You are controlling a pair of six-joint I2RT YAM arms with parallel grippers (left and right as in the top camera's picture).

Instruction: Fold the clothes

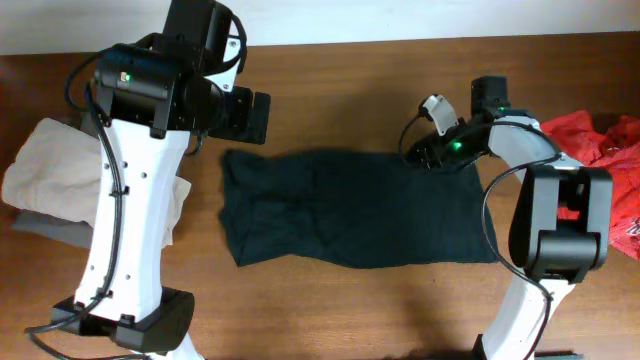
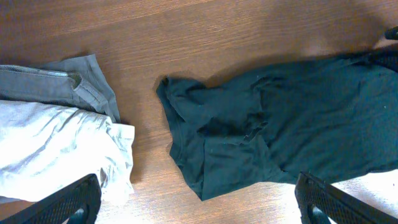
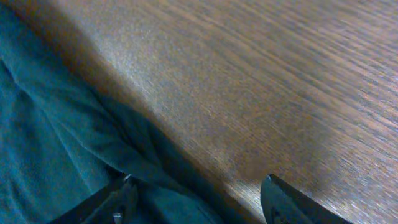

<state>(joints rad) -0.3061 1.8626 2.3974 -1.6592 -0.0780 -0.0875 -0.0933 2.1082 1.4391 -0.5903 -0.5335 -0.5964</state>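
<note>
Spread wide and empty, the left gripper point(image 2: 198, 180) is hanging above the rumpled black T-shirt point(image 1: 350, 208) lying flat on the wooden table point(image 1: 330, 310), while the right gripper point(image 3: 198, 180) is gaping, unladen, over its edge, sleeves indiscernible.

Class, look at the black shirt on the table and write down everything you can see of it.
The shirt is black, soft, matte cloth. It lies flat but wrinkled on the wooden table as a rough long rectangle, its left end bunched in creases; no sleeves stand out. The right claw hangs open over its far right corner, one finger over cloth, one over bare wood; whether they touch is unclear. Nothing else touches it.
</note>
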